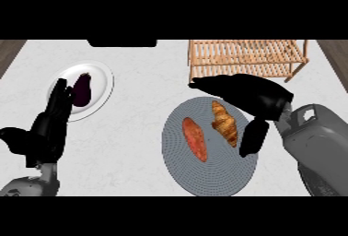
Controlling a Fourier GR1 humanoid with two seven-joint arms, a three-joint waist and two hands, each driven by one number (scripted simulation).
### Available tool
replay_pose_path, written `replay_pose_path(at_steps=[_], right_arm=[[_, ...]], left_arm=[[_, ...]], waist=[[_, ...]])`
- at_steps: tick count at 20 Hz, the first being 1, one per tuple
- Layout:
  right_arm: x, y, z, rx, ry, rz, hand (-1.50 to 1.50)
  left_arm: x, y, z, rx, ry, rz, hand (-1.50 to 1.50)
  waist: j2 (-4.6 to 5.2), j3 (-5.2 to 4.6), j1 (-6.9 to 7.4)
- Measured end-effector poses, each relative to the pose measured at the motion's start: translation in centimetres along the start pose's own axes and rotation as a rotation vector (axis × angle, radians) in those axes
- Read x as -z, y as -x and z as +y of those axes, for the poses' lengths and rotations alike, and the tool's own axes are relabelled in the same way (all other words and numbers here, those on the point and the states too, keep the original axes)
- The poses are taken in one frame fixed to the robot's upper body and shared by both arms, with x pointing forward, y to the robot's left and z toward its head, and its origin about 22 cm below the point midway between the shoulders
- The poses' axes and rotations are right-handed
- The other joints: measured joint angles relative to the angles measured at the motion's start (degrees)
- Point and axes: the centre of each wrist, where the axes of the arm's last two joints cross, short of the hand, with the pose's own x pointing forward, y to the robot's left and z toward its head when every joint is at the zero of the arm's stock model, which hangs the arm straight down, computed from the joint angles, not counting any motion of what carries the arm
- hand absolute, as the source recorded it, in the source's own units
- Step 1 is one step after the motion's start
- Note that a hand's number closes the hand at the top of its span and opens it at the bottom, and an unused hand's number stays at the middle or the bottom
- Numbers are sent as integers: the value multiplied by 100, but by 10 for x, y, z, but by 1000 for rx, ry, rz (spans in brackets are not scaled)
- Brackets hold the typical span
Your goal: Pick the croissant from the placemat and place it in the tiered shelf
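Observation:
A golden croissant (225,122) lies on the right half of the round grey placemat (207,173), beside an orange-red oblong food item (195,138). My right hand (255,94) hovers over the croissant's upper right, fingers spread above it and thumb (252,137) hanging down at its right side; nothing is held. The wooden tiered shelf (245,57) stands behind the placemat at the back right. My left hand (49,126) rests open at the left, fingers pointing up.
A white plate (102,85) with a dark purple eggplant (81,90) sits at the back left, just beyond the left hand's fingertips. A dark object (123,43) lies at the counter's back edge.

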Motion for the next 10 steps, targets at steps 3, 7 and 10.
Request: replay_pose_path(at_steps=[3, 7, 10], right_arm=[[6, -3, 11, -76, -1, 61, -150], [15, 2, 26, -180, -19, 154, -150], [21, 7, 34, -223, -21, 216, -150]], left_arm=[[-1, 0, 0, 4, 0, -1, 0], [-5, -2, 4, 2, 2, 1, 0], [-2, -5, 5, 2, 6, -1, 0]], waist=[[6, 2, 7], [11, 3, 31], [13, 3, 25]])
